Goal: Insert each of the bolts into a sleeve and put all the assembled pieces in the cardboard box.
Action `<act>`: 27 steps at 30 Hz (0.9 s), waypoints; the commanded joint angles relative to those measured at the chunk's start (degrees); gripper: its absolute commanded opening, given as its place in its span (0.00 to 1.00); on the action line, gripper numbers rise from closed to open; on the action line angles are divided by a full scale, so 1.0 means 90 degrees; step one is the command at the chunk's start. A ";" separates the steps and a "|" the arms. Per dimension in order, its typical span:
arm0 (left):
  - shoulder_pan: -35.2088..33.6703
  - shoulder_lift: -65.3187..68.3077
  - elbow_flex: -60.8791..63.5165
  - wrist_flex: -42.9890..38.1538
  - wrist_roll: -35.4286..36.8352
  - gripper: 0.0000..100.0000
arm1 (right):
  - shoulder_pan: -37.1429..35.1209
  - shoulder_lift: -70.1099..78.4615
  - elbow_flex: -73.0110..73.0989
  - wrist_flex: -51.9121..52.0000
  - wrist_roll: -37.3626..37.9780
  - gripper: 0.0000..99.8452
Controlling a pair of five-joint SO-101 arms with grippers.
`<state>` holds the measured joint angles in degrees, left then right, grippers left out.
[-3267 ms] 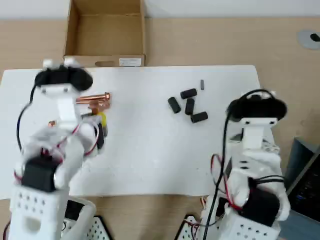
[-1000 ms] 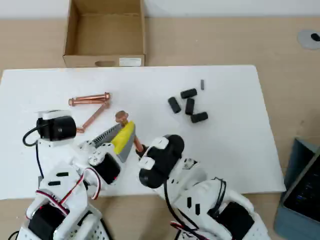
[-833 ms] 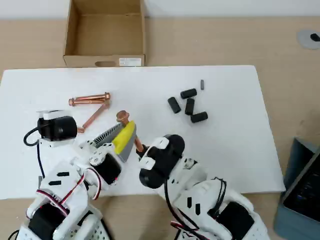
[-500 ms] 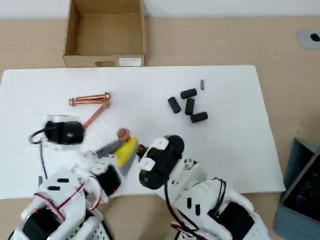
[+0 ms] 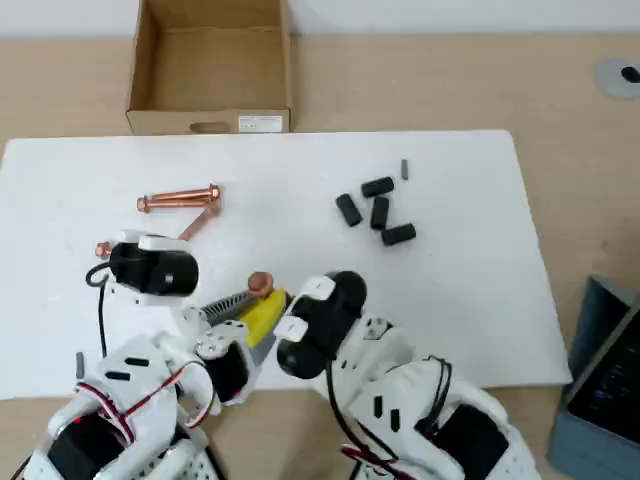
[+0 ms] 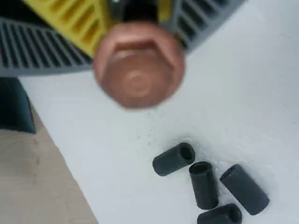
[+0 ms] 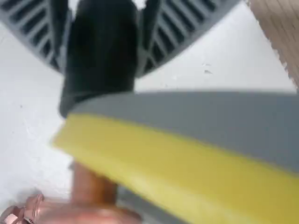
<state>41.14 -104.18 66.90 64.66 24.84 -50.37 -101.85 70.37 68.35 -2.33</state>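
The left gripper [image 6: 140, 11] was closed on a copper bolt [image 6: 138, 70], its yellow and grey jaws pinching the shank just behind the hex head, which faced the wrist camera. In the high view the left gripper [image 5: 255, 305] sat near the front of the white mat [image 5: 470, 300], with the bolt head [image 5: 260, 283] poking out just beyond it.

The right gripper [image 7: 100, 25] was clamped narrowly around a black sleeve [image 7: 100, 56], its grey jaws pressed to either side. The left gripper's jaw crossed right in front of it, and the bolt shank [image 7: 91, 184] showed beyond. The two were probably held this close so the shank could be lined up with the sleeve's bore. Whether the tip had entered could not be told.

Four loose sleeves [image 5: 378, 212] lay clustered farther out on the mat, well apart from both grippers. The loose bolts [image 5: 180, 198] lay near the left arm. The cardboard box [image 5: 210, 122] stood open off the mat's far edge, with nothing in it.
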 commanded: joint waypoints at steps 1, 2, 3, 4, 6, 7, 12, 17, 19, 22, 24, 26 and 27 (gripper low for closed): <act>0.0254 0.0015 -0.0088 0.0244 -0.0098 0.01 | -0.0015 -0.0122 -0.0454 -0.0156 0.0000 0.01; 0.0254 0.0015 -0.0088 0.0303 -0.0098 0.03 | -0.0015 -0.0122 -0.0454 -0.0147 0.0000 0.01; 0.0254 0.0015 -0.0107 0.0371 -0.0098 0.06 | -0.0015 -0.0122 -0.0454 -0.0147 0.0000 0.01; 0.0234 0.0015 -0.0117 0.0400 -0.0098 0.10 | -0.0015 -0.0122 -0.0454 -0.0147 0.0000 0.01; 0.0010 0.0024 -0.0117 0.0430 -0.0088 0.15 | -0.0015 -0.0122 -0.0444 -0.0147 0.0000 0.01; -0.0127 0.0034 -0.0117 0.0430 -0.0088 0.17 | -0.0015 -0.0122 -0.0435 -0.0147 0.0000 0.01; -0.0537 0.0034 -0.0156 0.0430 -0.0088 0.20 | -0.0015 -0.0122 -0.0405 -0.0147 0.0000 0.01; -0.0674 0.0054 -0.0615 0.0430 -0.0088 0.20 | -0.0005 -0.0122 -0.0357 -0.0147 0.0000 0.01; -0.0791 0.0054 -0.0791 0.0430 -0.0098 0.20 | -0.0005 -0.0122 -0.0327 -0.0137 -0.0010 0.01; -0.0967 0.0044 -0.1084 0.0430 -0.0098 0.20 | -0.0005 -0.0122 -0.0259 -0.0137 -0.0020 0.01; -0.1133 0.0024 -0.1211 0.0430 -0.0195 0.16 | 0.0024 -0.0122 -0.0259 -0.0137 -0.0029 0.01; -0.1358 0.0024 -0.1280 0.0430 -0.0518 0.07 | 0.0249 -0.0122 -0.0259 -0.0137 -0.0039 0.01; -0.1495 0.0015 -0.1328 0.0420 -0.0723 0.02 | 0.0405 -0.0122 -0.0259 -0.0137 -0.0039 0.01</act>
<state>30.42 -104.09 58.29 68.44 21.93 -49.67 -102.02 70.20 68.26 -2.33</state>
